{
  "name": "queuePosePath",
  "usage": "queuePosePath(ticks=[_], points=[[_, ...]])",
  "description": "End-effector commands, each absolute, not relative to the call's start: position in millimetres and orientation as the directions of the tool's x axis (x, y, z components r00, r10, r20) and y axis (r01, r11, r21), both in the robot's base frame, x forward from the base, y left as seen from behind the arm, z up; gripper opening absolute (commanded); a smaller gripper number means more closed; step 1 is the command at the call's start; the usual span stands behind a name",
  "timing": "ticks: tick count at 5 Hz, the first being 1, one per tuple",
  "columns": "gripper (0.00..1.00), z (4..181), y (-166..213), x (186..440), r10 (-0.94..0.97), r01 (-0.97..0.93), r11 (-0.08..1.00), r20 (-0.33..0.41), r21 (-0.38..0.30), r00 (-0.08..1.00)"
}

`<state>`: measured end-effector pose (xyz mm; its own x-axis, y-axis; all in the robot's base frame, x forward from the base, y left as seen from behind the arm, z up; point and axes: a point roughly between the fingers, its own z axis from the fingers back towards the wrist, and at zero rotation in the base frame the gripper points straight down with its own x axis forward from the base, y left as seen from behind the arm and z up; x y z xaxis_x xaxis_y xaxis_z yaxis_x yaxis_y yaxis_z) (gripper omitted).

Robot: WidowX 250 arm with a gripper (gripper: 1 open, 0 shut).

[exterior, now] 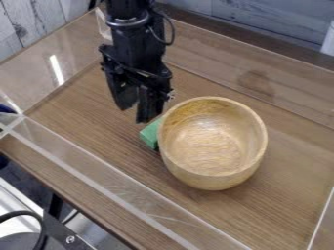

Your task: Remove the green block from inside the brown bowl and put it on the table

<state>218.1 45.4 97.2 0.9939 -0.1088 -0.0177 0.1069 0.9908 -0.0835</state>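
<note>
The green block [151, 134] lies on the table [78, 137], tucked against the left outer wall of the brown bowl [216, 142]; only a small part of it shows. The bowl's inside looks bare. My black gripper [136, 110] points straight down just above and to the left of the block. Its two fingers stand apart, and I see nothing between them. The right fingertip [151, 115] hangs close over the block's upper end.
Low clear acrylic walls [92, 181] run around the tabletop, the nearest along the front left. The arm's black body and cables [131, 29] rise above the gripper at the top of the view.
</note>
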Motion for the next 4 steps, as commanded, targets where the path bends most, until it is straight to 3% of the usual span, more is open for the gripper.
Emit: queuePosePath(ticks=[1,3,4], points=[[1.0,116.9,49,230,-0.123,0.124,0.99,0.011,-0.071,0.992],[1.0,103.6,56,231,-0.113,0.113,0.992,0.022,-0.047,0.993],[1.0,97.4,42,232,-0.078,0.079,0.995,0.015,-0.065,0.997]])
